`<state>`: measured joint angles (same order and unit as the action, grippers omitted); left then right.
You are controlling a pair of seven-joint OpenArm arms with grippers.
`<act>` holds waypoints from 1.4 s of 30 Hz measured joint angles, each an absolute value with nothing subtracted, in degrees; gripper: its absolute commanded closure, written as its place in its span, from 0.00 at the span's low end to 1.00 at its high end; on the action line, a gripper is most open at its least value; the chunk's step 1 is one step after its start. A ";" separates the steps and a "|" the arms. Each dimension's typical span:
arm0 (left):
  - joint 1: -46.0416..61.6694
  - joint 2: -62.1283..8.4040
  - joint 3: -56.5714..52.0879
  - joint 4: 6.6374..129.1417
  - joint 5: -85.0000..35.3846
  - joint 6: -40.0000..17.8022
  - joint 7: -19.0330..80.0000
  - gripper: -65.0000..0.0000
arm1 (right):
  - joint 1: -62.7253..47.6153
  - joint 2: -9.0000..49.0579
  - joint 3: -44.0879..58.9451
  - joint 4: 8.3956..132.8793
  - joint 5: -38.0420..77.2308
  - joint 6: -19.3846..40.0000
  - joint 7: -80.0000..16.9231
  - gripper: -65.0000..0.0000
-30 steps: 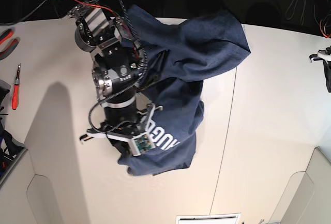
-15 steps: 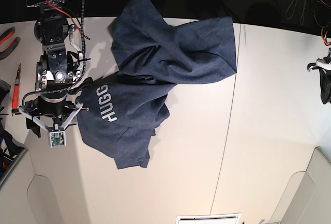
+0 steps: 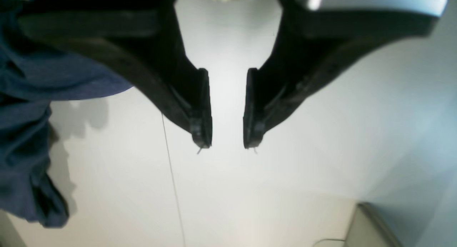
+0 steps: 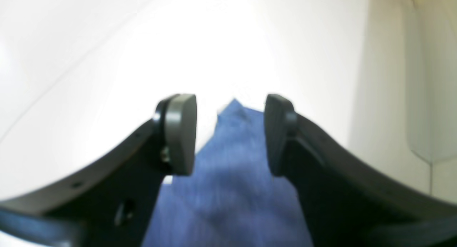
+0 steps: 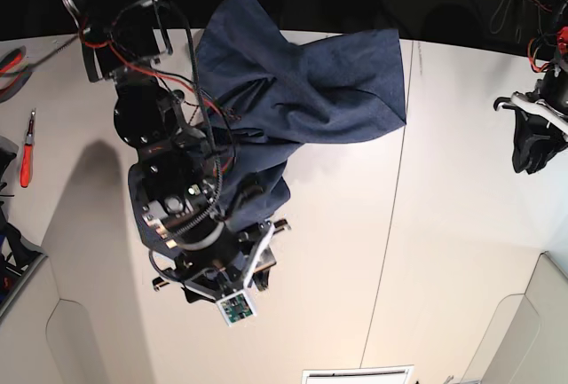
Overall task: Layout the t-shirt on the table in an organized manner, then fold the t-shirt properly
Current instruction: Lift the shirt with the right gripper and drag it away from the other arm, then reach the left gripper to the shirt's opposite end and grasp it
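In the base view, the right arm (image 5: 177, 198) covers the lower left part of the t-shirt (image 5: 311, 91); its lettering is hidden. The right wrist view is blurred. The left tool (image 5: 532, 131) sits partly cut off at the frame edge.

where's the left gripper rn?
Base view, far right edge: the left gripper hangs over bare table, well clear of the t-shirt. In its wrist view the jaws are parted and empty, with the shirt off to the left.

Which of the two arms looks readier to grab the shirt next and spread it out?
The right one, probably. Its tool hangs open directly over the t-shirt, fabric showing between its tips. The left tool is open over the bare table, off to the shirt's side.
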<state>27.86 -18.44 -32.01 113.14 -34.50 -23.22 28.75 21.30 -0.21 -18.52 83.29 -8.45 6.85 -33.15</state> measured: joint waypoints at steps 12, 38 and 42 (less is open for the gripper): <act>27.73 -18.41 -30.70 113.14 -32.29 -23.24 29.61 0.71 | 46.00 0.84 -3.92 45.19 7.79 24.40 -40.38 0.54; 27.64 -18.41 -30.72 113.14 -32.99 -23.22 30.68 0.71 | 47.29 3.70 1.26 31.99 10.85 29.56 -34.72 1.00; 27.75 -18.39 -30.72 113.14 -33.01 -23.22 30.70 0.71 | 47.31 4.14 1.28 40.25 13.10 29.34 -37.87 1.00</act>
<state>27.75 -18.39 -30.72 113.14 -33.01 -23.22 30.70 47.31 4.14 1.28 40.25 13.10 29.34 -37.87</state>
